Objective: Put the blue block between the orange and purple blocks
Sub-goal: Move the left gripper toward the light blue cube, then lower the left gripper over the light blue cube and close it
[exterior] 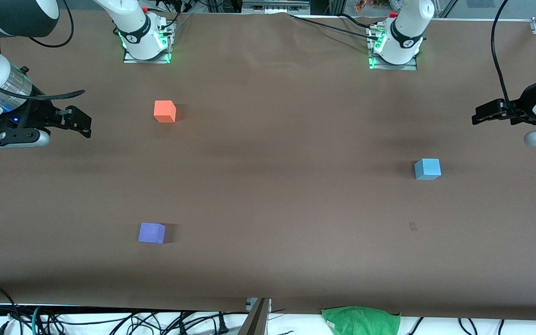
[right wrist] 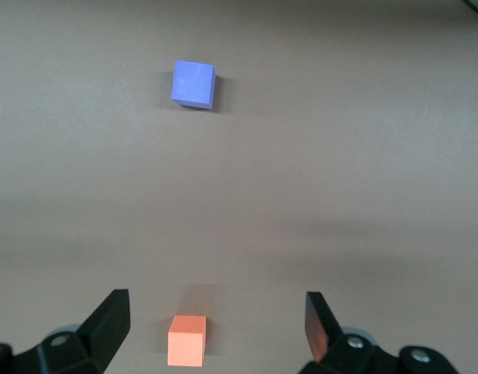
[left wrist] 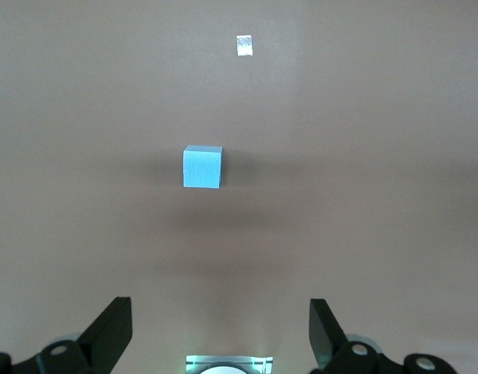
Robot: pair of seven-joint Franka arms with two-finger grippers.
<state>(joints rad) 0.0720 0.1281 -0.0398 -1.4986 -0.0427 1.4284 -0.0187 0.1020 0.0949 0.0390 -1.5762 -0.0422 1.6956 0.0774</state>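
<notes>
Since the small sky-blue matte cube (exterior: 427, 169) sits on the brown bench (exterior: 277, 195) at the left arm's end, well apart from the orange cube (exterior: 164, 111) and violet-purple cube (exterior: 151, 233), you should use the left hand (exterior: 482, 113); both it and the waiting right hand (exterior: 82, 122) hang spread wide, empty.

- The blue block (left wrist: 202, 167) is seen resting flat on the brown table (left wrist: 379, 156), with a soft shadow cast beside and beneath it.
- The left gripper (left wrist: 221, 331) is shown with its two black fingers (left wrist: 110, 333) spread wide apart, and nothing is held between them.
- The block is kept well apart from both fingers, and no contact is made.
- A small pale patch (left wrist: 244, 45) is seen on the table, well apart from the block.
</notes>
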